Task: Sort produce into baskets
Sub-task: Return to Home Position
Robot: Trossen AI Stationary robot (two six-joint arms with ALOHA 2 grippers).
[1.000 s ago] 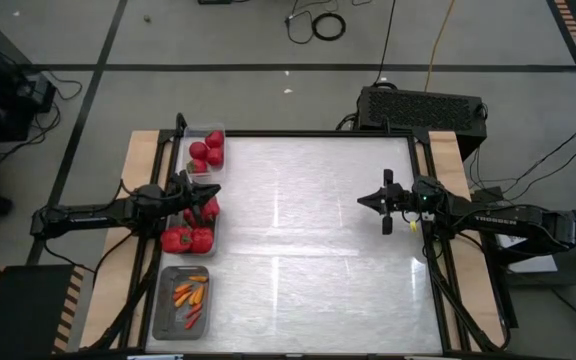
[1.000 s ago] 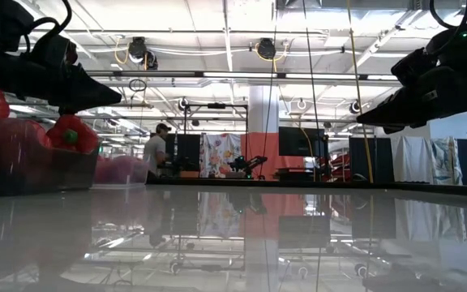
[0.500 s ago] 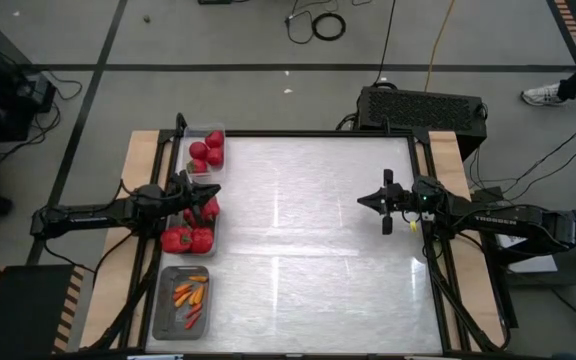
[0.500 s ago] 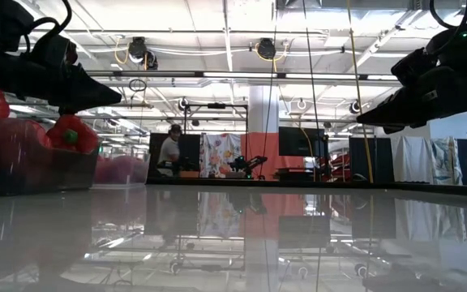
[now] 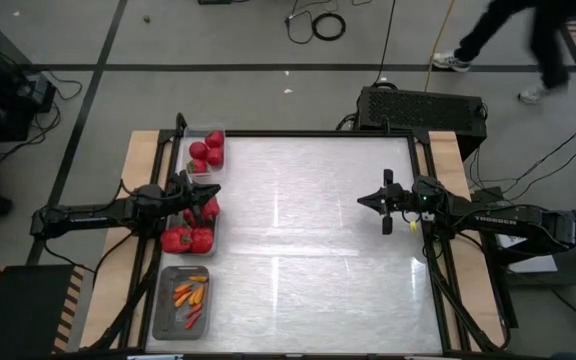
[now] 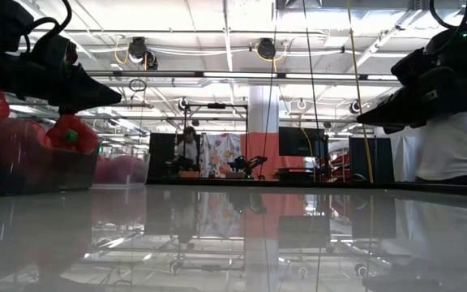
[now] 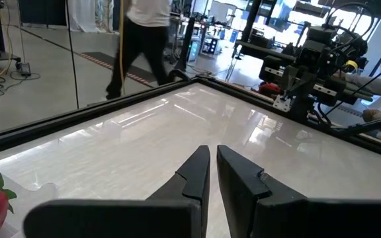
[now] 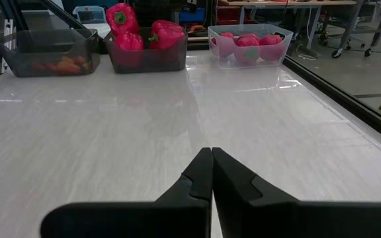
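High view: the left gripper [image 5: 208, 192] hangs over the bell peppers [image 5: 188, 238], with the tomatoes [image 5: 207, 150] just to one side and the chili peppers [image 5: 190, 295] farther to the other. The right gripper [image 5: 364, 201] faces it, well apart. Wrist views: both pairs of fingers are pinched together on nothing. Homing likely goes best by lifting first, then withdrawing, so nothing brushes the peppers.

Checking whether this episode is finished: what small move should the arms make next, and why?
Likely just retract both arms to rest. The tomatoes, bell peppers and chilies all sit in trays along the left arm's side of the table, none loose on it. The left pincer, above the peppers, and right pincer are shut, holding nothing.
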